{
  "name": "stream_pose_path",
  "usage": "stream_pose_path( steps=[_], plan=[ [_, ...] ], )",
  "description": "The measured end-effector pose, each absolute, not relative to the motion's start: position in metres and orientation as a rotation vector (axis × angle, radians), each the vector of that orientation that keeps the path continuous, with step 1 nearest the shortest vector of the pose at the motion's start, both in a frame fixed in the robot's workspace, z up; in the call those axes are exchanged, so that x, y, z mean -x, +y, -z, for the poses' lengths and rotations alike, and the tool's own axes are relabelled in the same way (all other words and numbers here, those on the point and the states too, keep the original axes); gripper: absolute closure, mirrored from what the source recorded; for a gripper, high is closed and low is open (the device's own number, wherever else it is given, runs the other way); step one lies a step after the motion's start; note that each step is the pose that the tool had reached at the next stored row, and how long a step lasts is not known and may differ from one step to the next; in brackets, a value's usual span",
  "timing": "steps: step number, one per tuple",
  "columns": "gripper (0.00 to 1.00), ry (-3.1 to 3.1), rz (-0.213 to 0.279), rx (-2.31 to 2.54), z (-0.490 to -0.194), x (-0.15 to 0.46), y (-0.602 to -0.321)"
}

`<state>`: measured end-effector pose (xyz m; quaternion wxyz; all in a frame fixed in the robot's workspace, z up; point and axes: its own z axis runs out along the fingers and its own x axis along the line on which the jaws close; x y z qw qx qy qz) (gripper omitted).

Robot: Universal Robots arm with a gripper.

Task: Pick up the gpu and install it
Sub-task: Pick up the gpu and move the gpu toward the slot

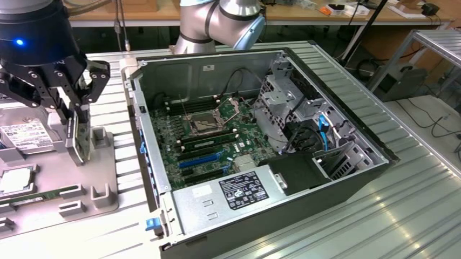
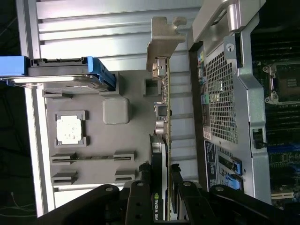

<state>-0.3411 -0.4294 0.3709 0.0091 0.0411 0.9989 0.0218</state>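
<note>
One claw (image 1: 72, 110) pinches the gpu (image 1: 76, 141) between its fingers (image 2: 140, 183), holding it on edge over the grey tray (image 1: 108, 164), to the exterior view's left of the open case (image 1: 331, 202). Whether the gpu's lower edge is clear of the tray cannot be told; its silvery bracket (image 2: 164, 42) points away from the claw. Hard drive (image 1: 25, 135) and memory stick (image 1: 40, 194) lie in the tray on the counter (image 1: 403, 216).

The ribbed metal table (image 1: 403, 216) carries 1 open computer case (image 1: 180, 75) and 1 grey parts tray (image 1: 36, 221) beside it
</note>
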Motion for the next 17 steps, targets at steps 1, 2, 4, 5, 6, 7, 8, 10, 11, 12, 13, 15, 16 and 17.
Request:
stream_pose_path(
  steps=[1, 2, 4, 5, 6, 7, 8, 10, 11, 12, 13, 15, 16, 17],
  plan=[
    [0.73, 3.120, -0.068, -0.128, -0.373, 0.341, -0.429],
    [0.73, 3.120, -0.068, -0.128, -0.375, 0.341, -0.429],
    [0.73, 3.120, -0.068, -0.128, -0.380, 0.341, -0.429],
    [0.73, 3.120, -0.068, -0.128, -0.381, 0.341, -0.429],
    [0.73, 3.120, -0.068, -0.128, -0.385, 0.341, -0.429],
    [0.73, 3.120, -0.068, -0.128, -0.386, 0.341, -0.429],
    [0.73, 3.120, -0.068, -0.128, -0.389, 0.341, -0.429],
    [0.73, 3.121, -0.068, -0.128, -0.395, 0.341, -0.429],
    [0.73, 3.121, -0.068, -0.128, -0.398, 0.341, -0.429],
    [0.73, 3.121, -0.068, -0.128, -0.399, 0.341, -0.429],
    [0.73, 3.121, -0.068, -0.128, -0.401, 0.341, -0.429],
    [0.73, 3.121, -0.068, -0.128, -0.404, 0.341, -0.429],
    [0.73, 3.121, -0.068, -0.128, -0.406, 0.341, -0.429],
    [0.73, 3.121, -0.068, -0.128, -0.408, 0.341, -0.429]
  ],
)
